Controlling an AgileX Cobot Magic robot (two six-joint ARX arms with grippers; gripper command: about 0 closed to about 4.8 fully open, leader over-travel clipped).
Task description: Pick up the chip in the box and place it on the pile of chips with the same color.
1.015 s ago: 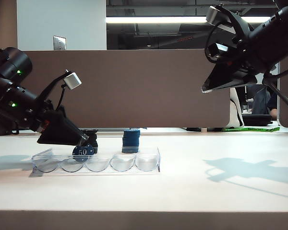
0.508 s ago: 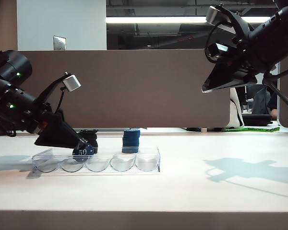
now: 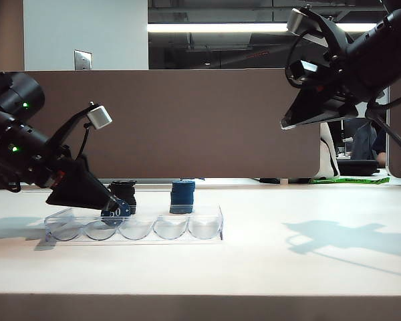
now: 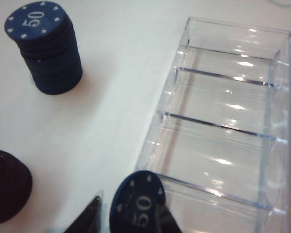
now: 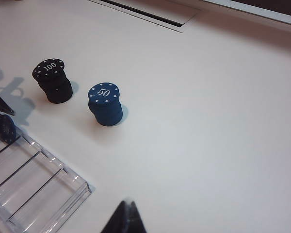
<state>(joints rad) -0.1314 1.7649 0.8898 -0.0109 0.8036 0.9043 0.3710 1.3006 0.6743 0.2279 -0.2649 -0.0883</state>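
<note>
Chip [image 4: 137, 206] upright in box [image 4: 223, 131], between left hand [image 3: 113, 207] fingers.

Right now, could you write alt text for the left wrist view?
The left claw grips a blue "50" chip on edge at the clear tray's wall. Nearby on the white table stand a blue chip stack and a black stack.

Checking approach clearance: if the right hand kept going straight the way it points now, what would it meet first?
Probably bare table. The right hand hangs high, aimed down; the blue stack and box lie off to one side, though depth is uncertain.
</note>
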